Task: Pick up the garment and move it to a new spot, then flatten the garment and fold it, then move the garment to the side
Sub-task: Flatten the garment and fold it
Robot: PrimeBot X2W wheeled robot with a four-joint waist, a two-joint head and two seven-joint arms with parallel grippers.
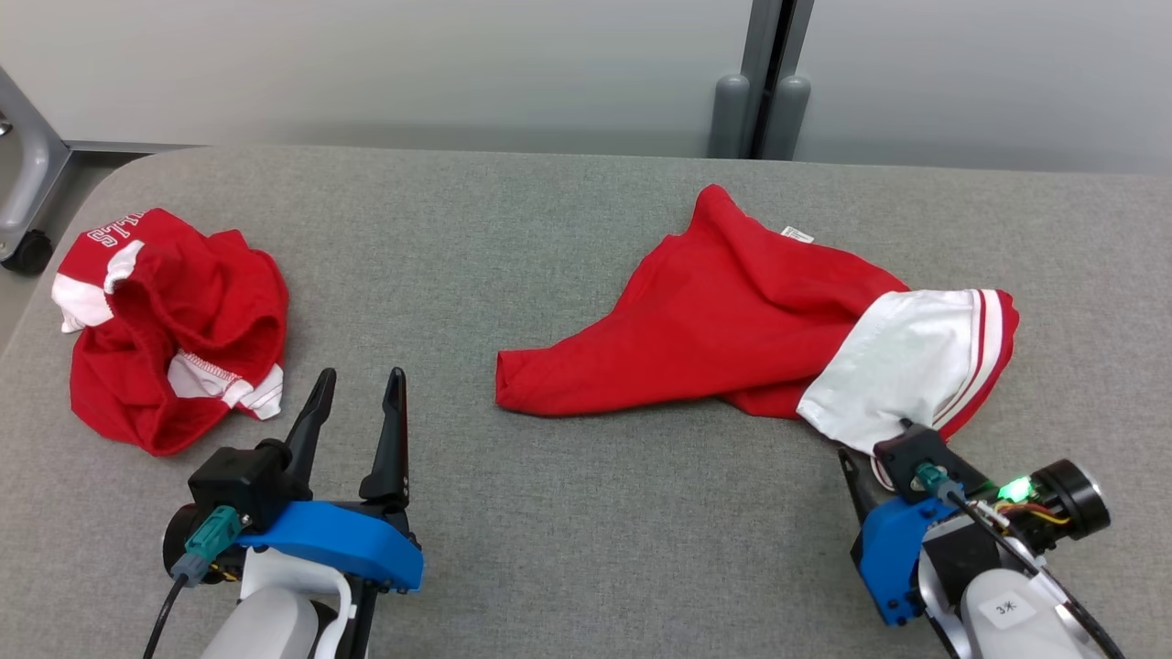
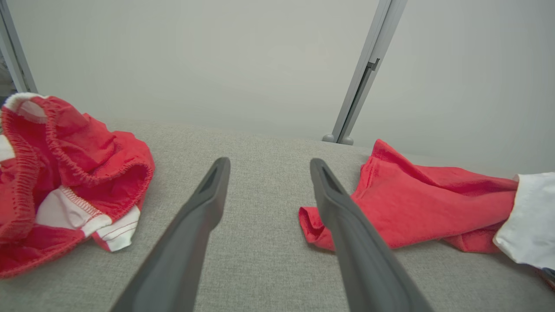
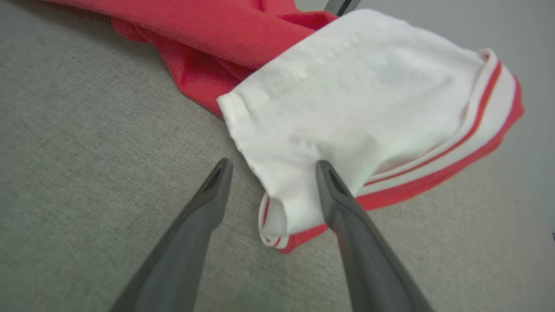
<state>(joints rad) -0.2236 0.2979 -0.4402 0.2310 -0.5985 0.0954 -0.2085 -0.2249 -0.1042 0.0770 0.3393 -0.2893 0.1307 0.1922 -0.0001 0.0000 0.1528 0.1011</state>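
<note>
The garment [image 1: 732, 320] is red with a white, red-striped sleeve [image 1: 906, 366] and lies loosely spread on the right half of the grey table [image 1: 586, 513]. My right gripper [image 1: 874, 450] is at the sleeve's near corner. In the right wrist view the right gripper [image 3: 273, 164] is open, and the sleeve's hem [image 3: 277, 212] lies loose between its fingers without being pinched. My left gripper [image 1: 360, 377] is open and holds nothing, hovering over bare table at the near left. The left wrist view has the left gripper [image 2: 269, 162] pointing between the two cloths, with the garment [image 2: 412, 203] to its right.
A second red and white garment [image 1: 174, 320] lies crumpled at the table's left end, close to the left gripper. A grey wall and a vertical post [image 1: 765, 82] stand behind the far edge. Bare table stretches between the two cloths.
</note>
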